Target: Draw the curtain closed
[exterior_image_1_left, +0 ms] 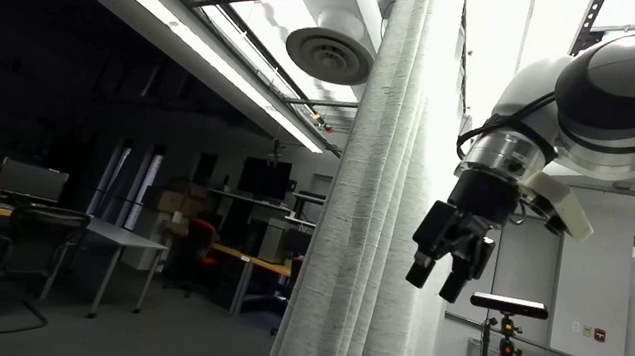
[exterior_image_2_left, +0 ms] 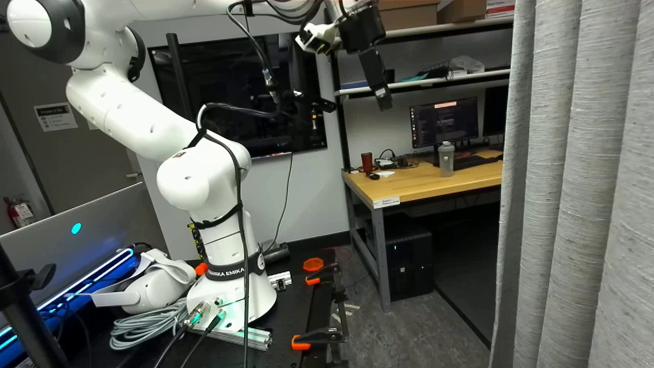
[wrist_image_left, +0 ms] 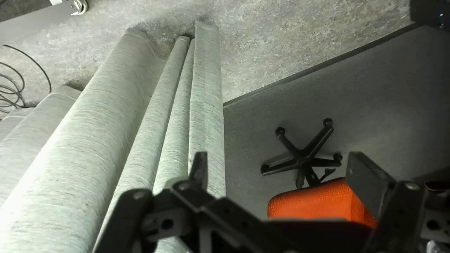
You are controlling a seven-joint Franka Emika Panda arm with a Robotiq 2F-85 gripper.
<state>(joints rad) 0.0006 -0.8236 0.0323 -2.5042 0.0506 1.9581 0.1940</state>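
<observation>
The curtain is tall, pale grey fabric with long vertical pleats. It runs from top to bottom in an exterior view and hangs at the right edge of an exterior view. In the wrist view the curtain fills the left half, its hem near the floor. My gripper is open and empty, beside the curtain's right side in that exterior view. The gripper is right of the fabric there. In the wrist view the gripper has its left finger overlapping the curtain's free edge; I cannot tell whether it touches.
An orange chair on a black wheeled base stands below, right of the curtain in the wrist view. A camera on a stand is below the gripper. A wooden desk with monitors and a shelf stand behind.
</observation>
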